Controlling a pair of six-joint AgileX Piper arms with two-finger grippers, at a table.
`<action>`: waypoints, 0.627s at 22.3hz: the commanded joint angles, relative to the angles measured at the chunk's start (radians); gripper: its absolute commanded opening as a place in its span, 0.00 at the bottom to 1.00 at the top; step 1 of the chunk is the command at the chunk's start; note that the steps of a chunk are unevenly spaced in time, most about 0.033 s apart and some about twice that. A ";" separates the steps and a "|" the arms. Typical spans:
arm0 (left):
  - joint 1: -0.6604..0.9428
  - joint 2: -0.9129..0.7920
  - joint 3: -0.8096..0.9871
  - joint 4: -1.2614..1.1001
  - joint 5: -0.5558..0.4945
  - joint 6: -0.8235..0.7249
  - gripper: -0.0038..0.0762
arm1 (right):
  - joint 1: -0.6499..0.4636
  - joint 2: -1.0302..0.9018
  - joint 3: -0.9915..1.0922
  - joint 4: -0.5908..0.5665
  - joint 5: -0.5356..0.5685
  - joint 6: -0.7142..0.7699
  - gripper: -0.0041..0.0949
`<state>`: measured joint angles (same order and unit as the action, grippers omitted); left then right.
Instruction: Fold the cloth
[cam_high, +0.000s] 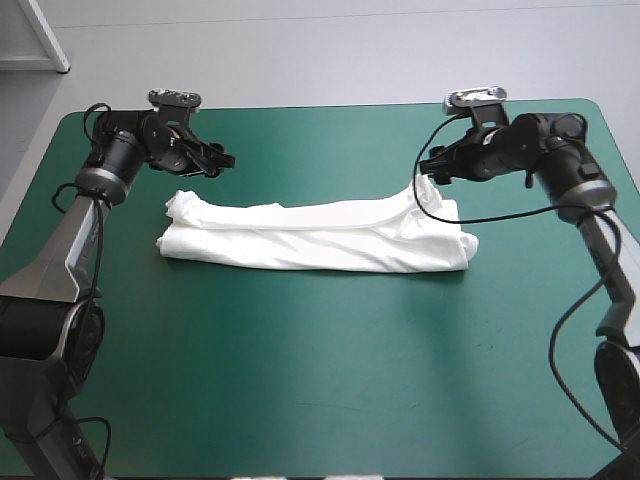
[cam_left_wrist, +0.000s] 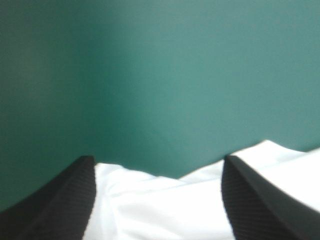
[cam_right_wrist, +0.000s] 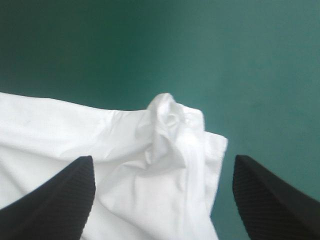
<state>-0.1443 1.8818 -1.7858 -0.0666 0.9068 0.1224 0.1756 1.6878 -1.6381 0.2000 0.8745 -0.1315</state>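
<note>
The white T-shirt (cam_high: 315, 236) lies folded into a long band across the middle of the teal-green table. My left gripper (cam_high: 222, 162) hangs open just above and behind the band's left end. In the left wrist view the T-shirt (cam_left_wrist: 160, 205) shows between and under the spread fingers of the left gripper (cam_left_wrist: 157, 165). My right gripper (cam_high: 428, 167) is open above the band's right end, where a small peak of cloth stands up. That peak of the T-shirt (cam_right_wrist: 170, 130) sits ahead of the right gripper (cam_right_wrist: 162, 165), between its parted fingers.
Bare teal-green cover (cam_high: 320, 370) stretches between the T-shirt and the table's near edge. A narrower strip of cover (cam_high: 320, 150) lies behind the T-shirt toward the far edge.
</note>
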 joint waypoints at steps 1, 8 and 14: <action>-0.074 -0.053 -0.080 -0.042 0.047 0.020 0.42 | -0.101 -0.106 0.010 0.014 -0.012 -0.021 0.77; -0.254 -0.003 -0.078 -0.078 0.099 0.083 0.07 | -0.305 -0.167 0.187 0.340 0.013 -0.220 0.66; -0.307 0.089 -0.078 -0.101 0.105 0.068 0.07 | -0.314 -0.167 0.369 0.428 0.008 -0.312 0.65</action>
<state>-0.4408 1.9999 -1.8320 -0.1336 1.0299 0.1984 -0.1315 1.5670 -1.2944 0.5517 0.9185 -0.3943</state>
